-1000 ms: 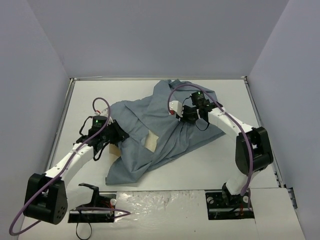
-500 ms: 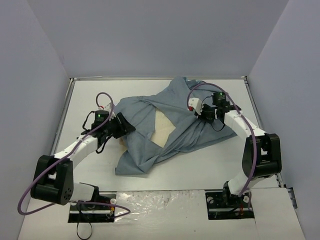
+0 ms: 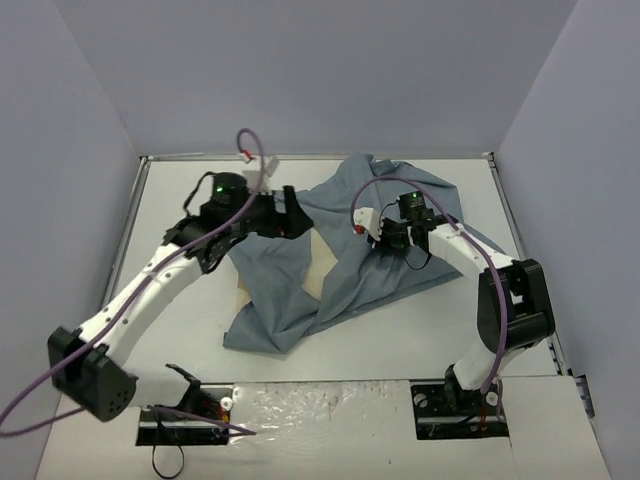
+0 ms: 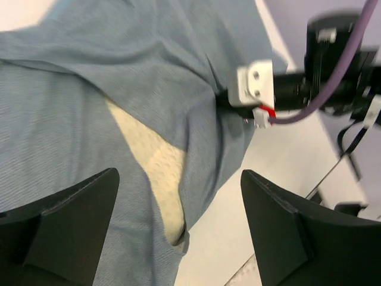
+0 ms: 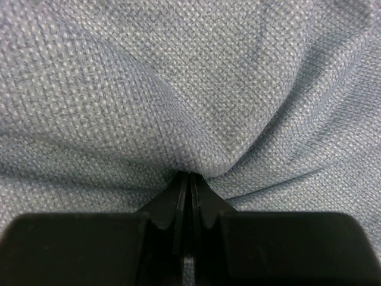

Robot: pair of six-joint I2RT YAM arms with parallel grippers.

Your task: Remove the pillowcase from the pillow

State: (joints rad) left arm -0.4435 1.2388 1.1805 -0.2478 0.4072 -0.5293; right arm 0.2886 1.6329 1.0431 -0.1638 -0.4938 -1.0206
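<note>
The pillowcase lies crumpled across the middle of the table with its plain grey-blue side showing. A strip of the cream pillow peeks through a gap in it. My left gripper hovers above the cloth's back left part, open and holding nothing. In the left wrist view its black fingers stand wide apart over the pillowcase and the bared pillow. My right gripper is shut on a pinched fold of the pillowcase at its right side, with cloth puckering at the tips.
The white table is fenced by a low rim and grey walls on three sides. A shiny strip runs along the near edge between the arm bases. My right arm's wrist block shows in the left wrist view.
My left gripper has opened, let go at the pillow's left edge, and swung up toward the back over the cloth. The right gripper stays shut, tugging the pillowcase; the cloth has shifted.
</note>
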